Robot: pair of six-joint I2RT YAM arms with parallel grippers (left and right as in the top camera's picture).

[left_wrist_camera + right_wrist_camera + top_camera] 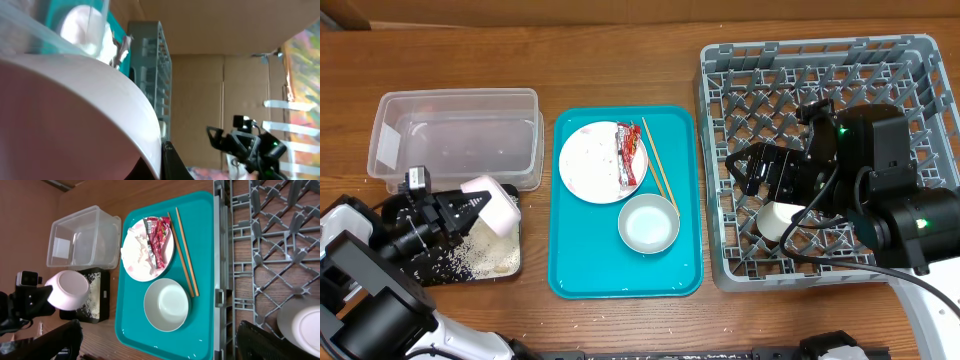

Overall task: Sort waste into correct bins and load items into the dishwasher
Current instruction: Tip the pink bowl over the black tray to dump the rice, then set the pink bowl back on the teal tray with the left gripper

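Left hand (470, 207): clamped on the rim of the pink dish (492, 208), which is tilted over the black tray (102, 280). The dish covers the lower left of the left wrist view, and the dark fingertips show at the bottom.
Right hand (160, 336): fingers wide apart and empty above the dish rack (920, 60); only their dark edges show.
White cup (777, 218): in the rack, cut off at the edge of the right wrist view.
Rice (470, 255): scattered in the black tray, partly under the left arm.
Wrapper (633, 155): on the white plate (590, 165) on the teal tray (570, 270).
Clear tub (455, 135): contents hard to make out.
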